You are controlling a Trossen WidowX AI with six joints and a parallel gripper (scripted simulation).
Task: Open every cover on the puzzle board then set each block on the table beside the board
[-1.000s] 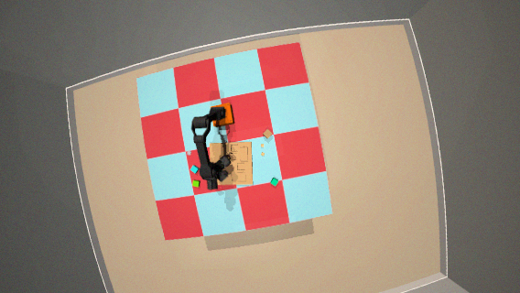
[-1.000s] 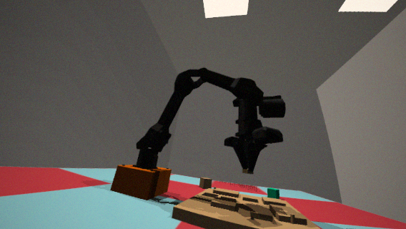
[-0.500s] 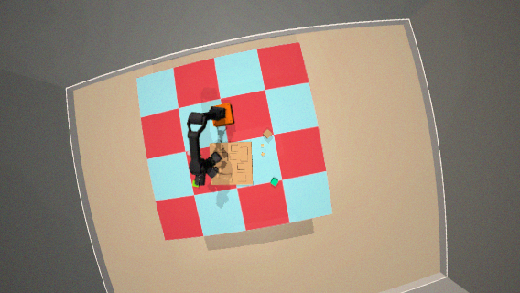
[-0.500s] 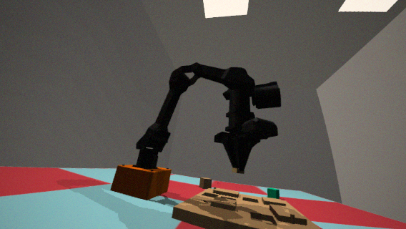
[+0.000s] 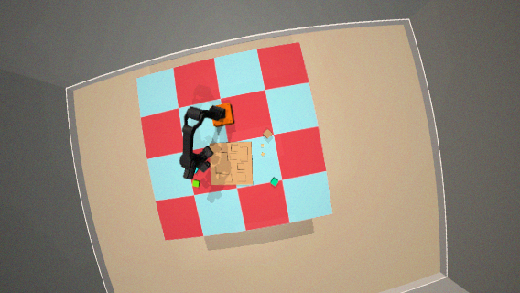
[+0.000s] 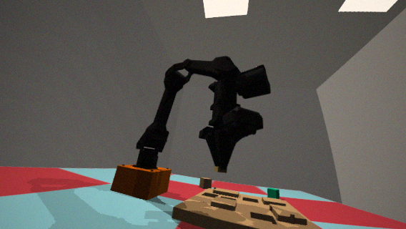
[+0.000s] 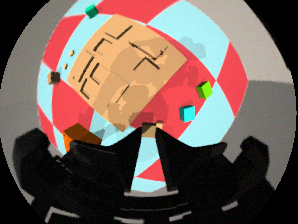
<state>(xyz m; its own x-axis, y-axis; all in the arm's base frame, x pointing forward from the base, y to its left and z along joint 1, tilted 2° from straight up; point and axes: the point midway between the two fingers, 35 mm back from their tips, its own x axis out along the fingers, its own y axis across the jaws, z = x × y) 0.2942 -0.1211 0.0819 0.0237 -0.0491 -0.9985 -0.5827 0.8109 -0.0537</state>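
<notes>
My gripper (image 6: 221,168) (image 7: 148,129) is shut on a small tan-brown block (image 6: 216,169) (image 7: 148,131), held in the air past the board's edge in the wrist view. The tan puzzle board (image 5: 248,167) (image 6: 193,214) (image 7: 172,57) lies flat, with raised covers and dark slots; arm and shadow obscure part, and I cannot tell each cover's state. Off the board lie a teal block (image 5: 274,181) (image 6: 273,193) (image 7: 91,10), a brown block (image 5: 267,134) (image 6: 205,182) (image 7: 53,77), a lime block (image 5: 196,183) (image 7: 204,90) and a cyan block (image 7: 187,113).
Two tiny tan pieces lie beside the board, one (image 5: 262,146) (image 7: 72,53) close to the other (image 5: 263,154) (image 7: 65,66). Another small pale piece (image 7: 159,124) shows by the fingertips. The orange arm base (image 5: 227,120) (image 6: 132,182) (image 7: 72,141) stands near the board.
</notes>
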